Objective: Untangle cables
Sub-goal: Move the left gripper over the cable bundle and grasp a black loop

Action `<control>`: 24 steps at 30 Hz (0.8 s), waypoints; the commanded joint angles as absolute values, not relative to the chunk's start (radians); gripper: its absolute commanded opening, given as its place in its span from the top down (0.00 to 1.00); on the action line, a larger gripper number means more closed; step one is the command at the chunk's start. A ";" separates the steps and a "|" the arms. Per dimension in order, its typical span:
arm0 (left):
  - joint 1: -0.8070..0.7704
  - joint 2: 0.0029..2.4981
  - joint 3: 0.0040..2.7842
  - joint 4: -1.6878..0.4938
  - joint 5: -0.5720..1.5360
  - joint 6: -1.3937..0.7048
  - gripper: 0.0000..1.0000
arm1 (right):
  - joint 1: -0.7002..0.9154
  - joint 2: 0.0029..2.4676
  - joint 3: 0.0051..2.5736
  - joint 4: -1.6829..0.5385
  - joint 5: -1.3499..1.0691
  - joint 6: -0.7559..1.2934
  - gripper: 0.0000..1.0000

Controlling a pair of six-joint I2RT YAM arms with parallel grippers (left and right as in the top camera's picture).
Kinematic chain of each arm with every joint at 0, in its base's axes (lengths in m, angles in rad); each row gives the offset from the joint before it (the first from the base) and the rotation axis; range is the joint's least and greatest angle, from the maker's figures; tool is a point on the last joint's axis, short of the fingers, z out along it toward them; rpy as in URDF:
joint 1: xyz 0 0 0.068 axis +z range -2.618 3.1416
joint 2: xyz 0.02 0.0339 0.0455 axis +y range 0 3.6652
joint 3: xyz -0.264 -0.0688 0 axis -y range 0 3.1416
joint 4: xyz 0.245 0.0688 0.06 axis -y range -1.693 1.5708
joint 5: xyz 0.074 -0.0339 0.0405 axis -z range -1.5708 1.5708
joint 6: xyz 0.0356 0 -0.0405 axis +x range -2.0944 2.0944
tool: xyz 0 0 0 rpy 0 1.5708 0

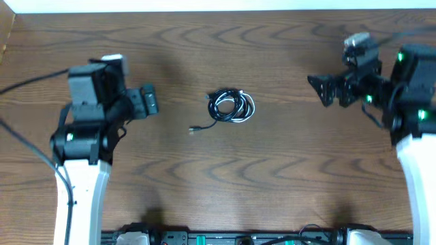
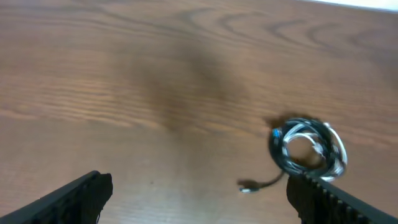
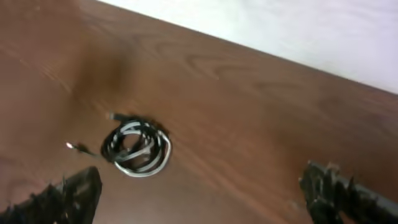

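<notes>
**A:** What does the bench (image 1: 286,178) look like?

**B:** Dark wood with broad, wavy grain and a smooth, faintly shiny surface. Near its middle the black cable (image 1: 222,103) and the white cable (image 1: 250,109) lie wound together in one small, roundish coil. Both are thin, glossy cords.

**A:** Can you trace each one?

**B:** Not inside the coil. The loops overlap, and I cannot tell which crosses over which. One black tail leaves the coil on the left arm's side and ends in a small plug (image 1: 195,129) lying flat on the wood. Both wrist views are soft and blurred.

**A:** And the jaws?

**B:** The left jaws are released, spread wide with nothing between them, well apart from the coil. The right jaws are the same. Each wrist view shows only dark matte fingertips (image 2: 74,198), cut off by the lower edge.
</notes>
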State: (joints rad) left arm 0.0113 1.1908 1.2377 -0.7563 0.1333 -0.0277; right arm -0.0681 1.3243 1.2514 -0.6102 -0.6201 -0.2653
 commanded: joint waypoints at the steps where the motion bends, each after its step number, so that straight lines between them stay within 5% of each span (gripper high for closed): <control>1: -0.054 1.284 1.342 -0.794 0.146 -0.007 0.04 | -0.072 1.428 1.393 -0.704 -0.672 -0.313 0.01; 13: -0.272 1.615 1.533 -0.849 0.147 0.011 0.04 | -0.060 1.584 1.492 -0.805 -0.672 -0.458 0.01; 24: -0.400 1.668 1.527 -0.848 0.151 -0.093 0.04 | -0.057 1.584 1.491 -0.827 -0.686 -0.266 0.01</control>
